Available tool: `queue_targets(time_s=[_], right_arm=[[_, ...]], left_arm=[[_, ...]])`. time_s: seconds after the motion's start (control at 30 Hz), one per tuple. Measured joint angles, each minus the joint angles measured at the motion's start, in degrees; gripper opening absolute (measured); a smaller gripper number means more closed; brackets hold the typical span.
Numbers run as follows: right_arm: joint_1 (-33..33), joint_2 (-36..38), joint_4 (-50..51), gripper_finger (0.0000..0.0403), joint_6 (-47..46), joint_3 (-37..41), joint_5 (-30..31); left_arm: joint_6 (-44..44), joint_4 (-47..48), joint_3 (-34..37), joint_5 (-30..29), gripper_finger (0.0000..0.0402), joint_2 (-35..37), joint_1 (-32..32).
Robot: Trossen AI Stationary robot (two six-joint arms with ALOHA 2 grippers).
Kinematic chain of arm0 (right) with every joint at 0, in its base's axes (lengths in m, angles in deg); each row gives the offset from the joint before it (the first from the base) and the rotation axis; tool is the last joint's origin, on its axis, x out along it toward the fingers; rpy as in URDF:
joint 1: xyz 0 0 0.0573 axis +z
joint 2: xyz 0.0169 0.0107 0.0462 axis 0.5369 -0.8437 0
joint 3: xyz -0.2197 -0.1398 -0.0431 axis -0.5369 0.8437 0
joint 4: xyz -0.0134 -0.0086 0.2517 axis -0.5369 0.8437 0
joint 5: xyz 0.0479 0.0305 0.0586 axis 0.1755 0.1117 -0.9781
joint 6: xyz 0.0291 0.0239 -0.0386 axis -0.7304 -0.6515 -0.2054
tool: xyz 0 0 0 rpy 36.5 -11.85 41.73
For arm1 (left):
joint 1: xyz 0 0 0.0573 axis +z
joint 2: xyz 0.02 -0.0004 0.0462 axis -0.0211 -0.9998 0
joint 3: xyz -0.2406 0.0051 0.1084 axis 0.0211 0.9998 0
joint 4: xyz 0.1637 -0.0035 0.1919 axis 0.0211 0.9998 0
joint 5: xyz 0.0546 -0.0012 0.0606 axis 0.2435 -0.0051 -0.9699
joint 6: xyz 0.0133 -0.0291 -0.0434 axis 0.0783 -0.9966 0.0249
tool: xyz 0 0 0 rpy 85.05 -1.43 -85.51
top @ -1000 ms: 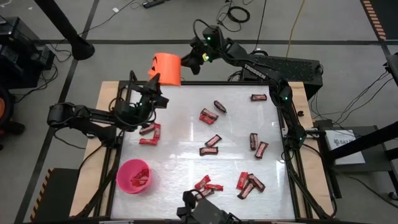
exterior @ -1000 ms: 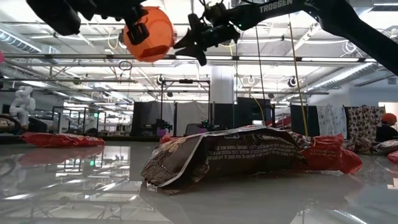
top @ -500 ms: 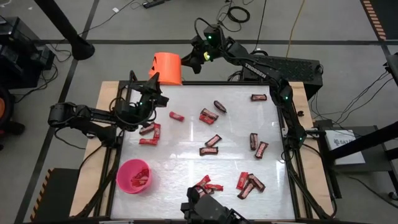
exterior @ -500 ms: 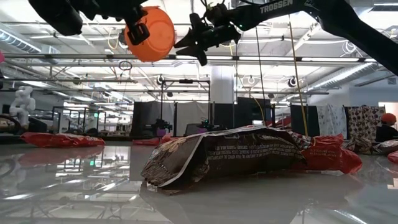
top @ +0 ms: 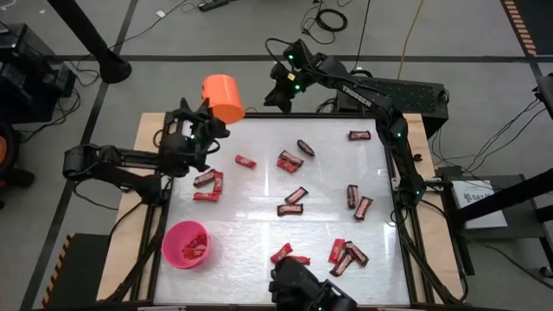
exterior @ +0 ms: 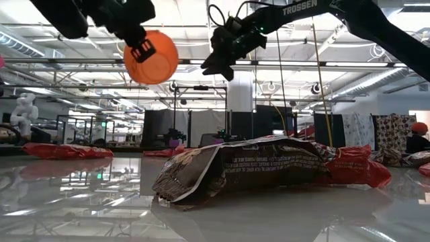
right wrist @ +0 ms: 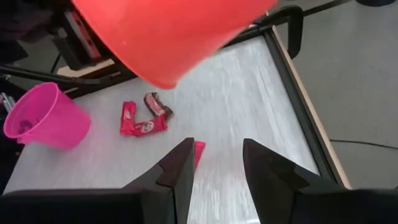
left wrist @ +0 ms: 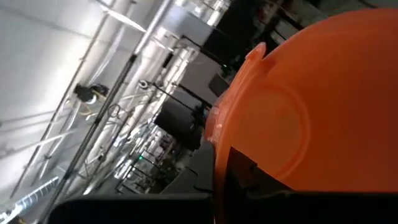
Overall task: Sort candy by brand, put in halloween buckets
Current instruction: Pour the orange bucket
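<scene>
Round orange plastic bucket (top: pixel 224 97), raised above the table's (top: pixel 259 229) far-left corner, clamped by the left gripper (top: pixel 200 123). Right gripper (top: pixel 278 97) beside it, fingers (right wrist: pixel 180 171) apart, empty. Red and brown wrapped candy bars (top: pixel 289 161) scattered on the table; round pink plastic bucket (top: pixel 186 244) near-left.

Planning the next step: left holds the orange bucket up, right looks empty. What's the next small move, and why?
Probably lower the right gripper toward the red bar lying nearest it. Its fingers stand apart with nothing between them, the left gripper holds the orange bucket tilted above the table's corner, and that bar lies loose on the table.
</scene>
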Motion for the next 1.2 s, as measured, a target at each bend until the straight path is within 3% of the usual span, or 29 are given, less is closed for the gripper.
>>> queue_targets(time_s=[0.13, 0.27, 0.47, 0.7, 0.87, 1.2], right_arm=[[-0.3, 0.0, -0.6, 0.0130, 1.3, 0.0, -0.2], [0.6, 0.0, -1.2, 0.0130, 3.2, 0.0, -0.2], [3.0, 0.0, -3.0, 0.0130, 6.0, 0.0, -0.2], [5.9, -0.2, -4.7, 0.0130, 10.1, 0.0, -0.2], [7.7, -1.7, -6.4, 0.0130, 12.0, 0.0, 0.0], [9.3, -10.2, -4.8, 0.0130, 11.7, 0.0, -0.1]], left_arm=[[-6.0, 17.2, -1.9, 0.3, 0.0004, 2.5, 4.3], [-19.4, 41.3, -5.7, 2.8, 0.0004, 5.1, 9.4], [-49.7, 82.8, -18.3, 22.8, 0.0004, 6.9, 16.3], [-68.8, 116.0, -30.8, 44.6, 0.0004, 0.7, 26.3], [-73.5, 124.8, -32.1, 55.8, 0.0004, -4.7, 32.2], [-74.5, 126.1, -32.1, 64.8, 0.0004, -10.8, 39.8]])
